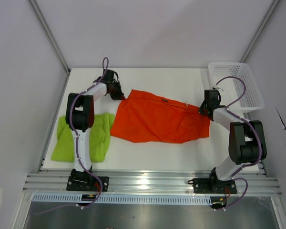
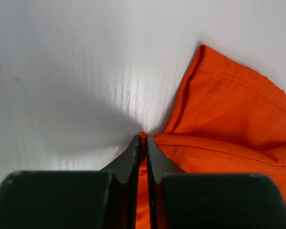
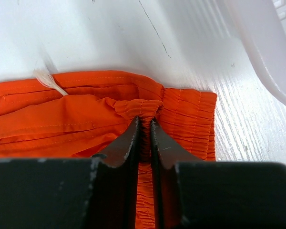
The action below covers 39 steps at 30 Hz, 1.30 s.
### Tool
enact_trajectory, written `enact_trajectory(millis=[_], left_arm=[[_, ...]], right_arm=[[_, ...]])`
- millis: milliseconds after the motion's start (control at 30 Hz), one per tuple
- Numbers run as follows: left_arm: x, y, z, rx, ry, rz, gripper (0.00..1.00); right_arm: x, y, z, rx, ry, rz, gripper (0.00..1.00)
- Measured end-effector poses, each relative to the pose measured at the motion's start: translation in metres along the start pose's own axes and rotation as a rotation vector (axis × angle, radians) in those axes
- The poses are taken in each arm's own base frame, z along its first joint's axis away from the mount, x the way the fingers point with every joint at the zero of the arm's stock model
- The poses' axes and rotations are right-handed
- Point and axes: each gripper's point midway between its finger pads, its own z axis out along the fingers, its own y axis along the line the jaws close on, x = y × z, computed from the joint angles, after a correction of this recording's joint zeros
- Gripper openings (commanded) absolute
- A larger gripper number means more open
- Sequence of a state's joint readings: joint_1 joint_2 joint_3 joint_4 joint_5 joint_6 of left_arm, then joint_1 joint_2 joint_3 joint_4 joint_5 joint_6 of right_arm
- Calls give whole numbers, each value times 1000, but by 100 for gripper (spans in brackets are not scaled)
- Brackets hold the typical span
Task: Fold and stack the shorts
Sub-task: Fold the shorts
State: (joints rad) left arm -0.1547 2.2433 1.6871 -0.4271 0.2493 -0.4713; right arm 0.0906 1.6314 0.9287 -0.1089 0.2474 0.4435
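The orange-red shorts (image 1: 157, 118) lie spread across the middle of the table, waistband to the right. My left gripper (image 1: 118, 93) is shut on a leg corner of the orange-red shorts (image 2: 219, 124) at the far left, with cloth pinched between the fingers. My right gripper (image 1: 203, 110) is shut on the gathered elastic waistband (image 3: 181, 114) at the right end; a white drawstring (image 3: 50, 81) shows nearby. The lime green shorts (image 1: 83, 137) lie folded at the near left, partly under my left arm.
A white plastic mesh basket (image 1: 238, 86) stands at the far right corner, its rim close to my right gripper in the right wrist view (image 3: 262, 52). White walls enclose the table on three sides. A metal rail runs along the near edge.
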Motion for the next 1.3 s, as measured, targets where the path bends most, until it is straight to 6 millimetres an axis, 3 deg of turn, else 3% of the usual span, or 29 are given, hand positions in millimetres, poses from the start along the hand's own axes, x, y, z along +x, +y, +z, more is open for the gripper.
enact_trajectory(millis=[167,400,633,733,933,1033,1100,1300], left_arm=[[4,-2,-1,22,4,1,0],[6,-11,-20,48,-11,-8,0],[-23,-52,-60,172,-125,18,0],[-30,-66,-66,217,-156,30,0],[-34,-87,-66,272,-178,34,0],[-47,-104,-62,300,-202,49,0],[-59,-115,-54,324,-224,55,0],[-55,-120,-17,326,-190,47,0]], right_arm=[[1,-3,-4,4,-15,10,0],[-7,-12,-27,11,-89,36,0],[-20,-20,-49,18,-180,73,0],[-22,-23,-51,33,-197,82,0],[-26,-34,-51,93,-226,121,0],[-28,-40,-53,123,-242,147,0],[-29,-46,-53,147,-249,162,0],[-23,-62,-48,215,-229,198,0]])
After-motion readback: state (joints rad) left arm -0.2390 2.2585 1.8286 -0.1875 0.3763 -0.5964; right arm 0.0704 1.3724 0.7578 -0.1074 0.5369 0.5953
